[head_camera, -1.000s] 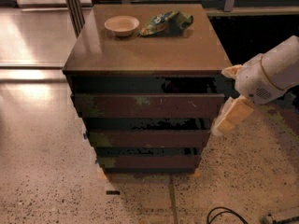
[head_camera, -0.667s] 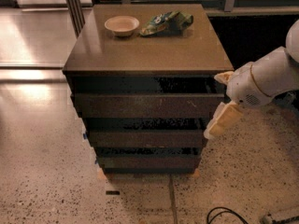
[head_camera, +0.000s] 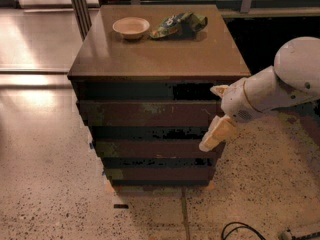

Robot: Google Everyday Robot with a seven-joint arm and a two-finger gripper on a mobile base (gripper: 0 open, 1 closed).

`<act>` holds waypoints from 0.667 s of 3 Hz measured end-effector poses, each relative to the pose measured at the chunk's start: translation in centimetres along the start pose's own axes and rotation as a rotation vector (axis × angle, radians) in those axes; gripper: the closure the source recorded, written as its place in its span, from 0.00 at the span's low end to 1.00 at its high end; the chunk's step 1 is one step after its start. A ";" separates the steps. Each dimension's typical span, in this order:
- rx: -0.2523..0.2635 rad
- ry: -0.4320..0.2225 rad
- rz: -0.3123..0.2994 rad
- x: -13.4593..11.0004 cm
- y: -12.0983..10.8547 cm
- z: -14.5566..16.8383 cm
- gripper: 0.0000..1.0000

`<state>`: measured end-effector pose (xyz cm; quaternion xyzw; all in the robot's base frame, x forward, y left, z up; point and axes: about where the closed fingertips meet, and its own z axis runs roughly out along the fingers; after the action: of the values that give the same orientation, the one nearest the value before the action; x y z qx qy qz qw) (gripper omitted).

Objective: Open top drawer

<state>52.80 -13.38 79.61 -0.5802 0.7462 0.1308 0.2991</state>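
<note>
- The robot's gripper (head_camera: pixel 218 112) has closed in from the right over the past second and now sits at the right-hand end of the top drawer (head_camera: pixel 150 114), touching it or just beside it.
- The gripper appears spread, one cream tip above the drawer front and the other slanting below it, though the dark gaps there make the contact hard to judge.
- The top drawer, the highest and widest front on the wooden cabinet (head_camera: pixel 160 54), has not shifted. It still looks shut, directly beneath the cabinet top.
- The approach therefore looks nearly done, while the grip and the outward pull are yet to come.
- Counted: three drawer fronts, the top one plus a middle front (head_camera: pixel 155 148) and a bottom front (head_camera: pixel 160 174).
- One pale bowl (head_camera: pixel 131 27) and one crumpled green packet (head_camera: pixel 179 25) lie side by side at the back of the cabinet top.
- One arm, one gripper, and one dark cable (head_camera: pixel 240 230) on the speckled floor.
</note>
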 end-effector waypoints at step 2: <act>-0.038 -0.011 -0.038 0.3 0.8 5.3 0.00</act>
<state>53.59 -10.55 75.18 -0.5990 0.7309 0.1425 0.2946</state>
